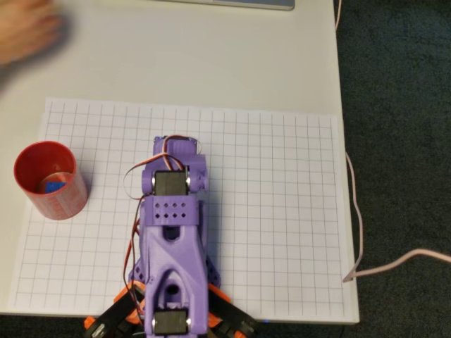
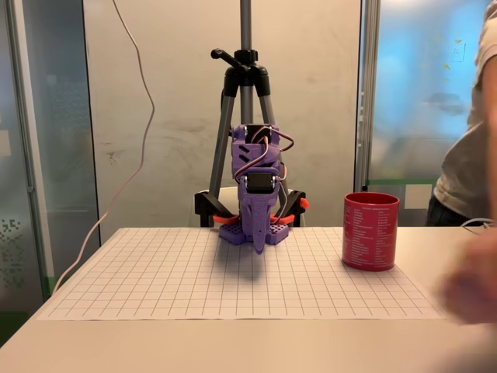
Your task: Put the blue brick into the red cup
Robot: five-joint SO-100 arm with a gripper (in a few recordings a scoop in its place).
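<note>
In the overhead view the red cup (image 1: 51,201) stands upright at the left edge of the grid sheet. The blue brick (image 1: 53,186) lies inside it on the bottom. From the front, the red cup (image 2: 370,231) stands right of the arm, and its wall hides the brick. The purple arm (image 1: 173,232) reaches out from its base over the sheet, well away from the cup. My gripper (image 2: 258,245) points down at a slant just above the sheet, with its fingers together and nothing between them.
A person's blurred hand (image 1: 28,32) is over the table beyond the cup and shows again at the near right (image 2: 470,287). A white grid sheet (image 1: 282,211) covers the table. A cable (image 1: 356,211) runs along the right edge. A tripod (image 2: 246,78) stands behind the arm.
</note>
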